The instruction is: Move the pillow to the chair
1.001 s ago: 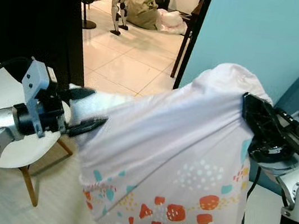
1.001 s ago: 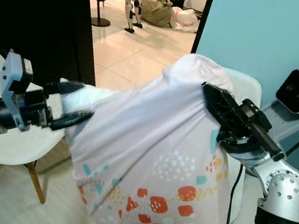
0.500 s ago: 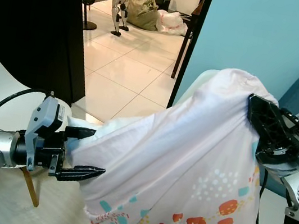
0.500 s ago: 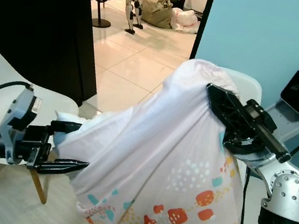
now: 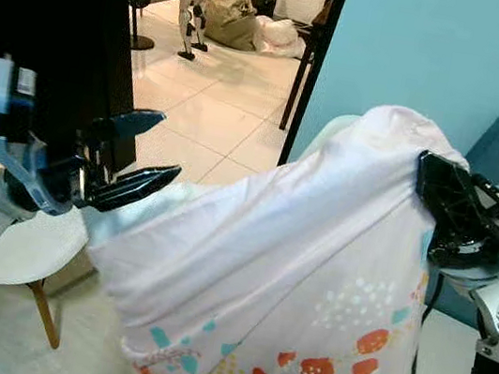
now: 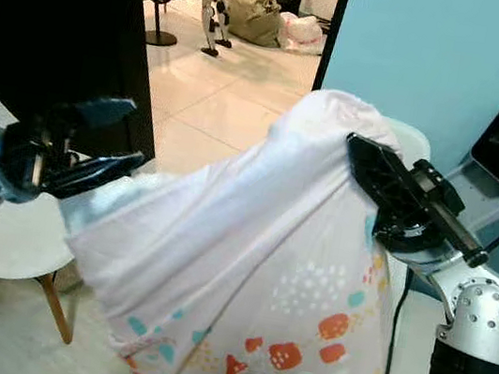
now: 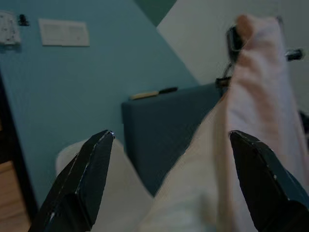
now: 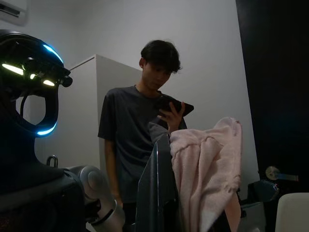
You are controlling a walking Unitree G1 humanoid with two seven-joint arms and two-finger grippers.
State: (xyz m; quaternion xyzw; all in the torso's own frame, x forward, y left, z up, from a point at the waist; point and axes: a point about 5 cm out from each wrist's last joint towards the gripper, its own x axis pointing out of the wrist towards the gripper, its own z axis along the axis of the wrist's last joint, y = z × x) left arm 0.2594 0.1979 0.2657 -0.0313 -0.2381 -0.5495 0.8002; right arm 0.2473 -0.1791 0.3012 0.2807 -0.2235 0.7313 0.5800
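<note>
The pillow hangs clamped in the right gripper alone — left gripper spread, just beside it — so swing it left, low over the chair, before releasing.

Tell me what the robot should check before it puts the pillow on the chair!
1. Right gripper shut on the pillow: ok, it pinches the fabric at the top corner.
2. Left gripper holding the pillow: not ok, its jaws are open and lifted off the cloth.
3. Pillow over the white chair: not ok, only its left corner reaches above the seat.
4. Seat bare where the pillow will land: cannot tell, the arm and pillow cover part of it.
5. Person out of the way: cannot tell, seen standing behind the robot in the right wrist view.
</note>
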